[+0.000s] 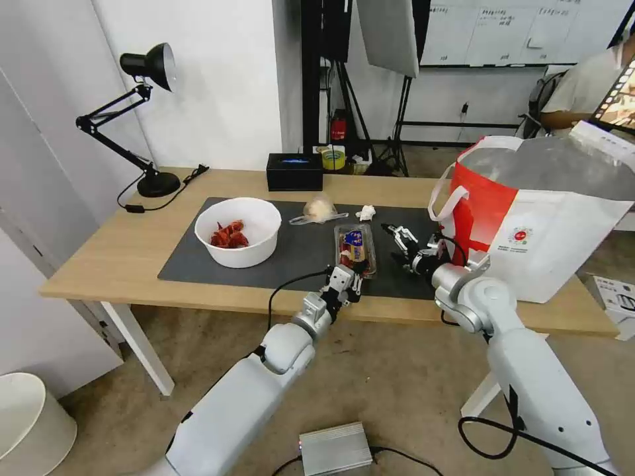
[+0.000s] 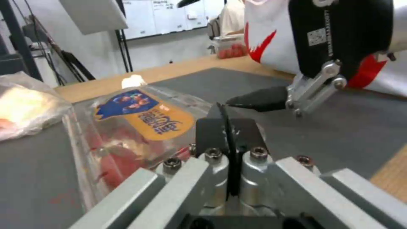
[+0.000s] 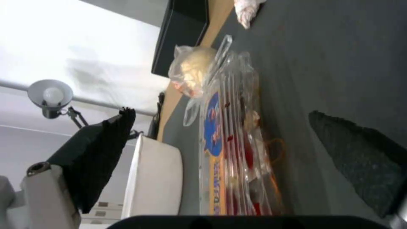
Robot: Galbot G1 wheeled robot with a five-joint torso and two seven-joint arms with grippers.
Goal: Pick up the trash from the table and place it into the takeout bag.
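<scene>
The bag stands at the worktop's right end. The clamshell lies mid-mat. The left claw, pressed together, seems to pinch its near edge; the right claw, spread, waits beside it. Next: close the right claw, open the left.

The clear plastic clamshell box carries a blue-and-orange sticker with printed characters too stylised to read. The takeout bag bears a small round red logo with tiny illegible print beneath. A square code mark sits on the right gripper, unreadable
</scene>
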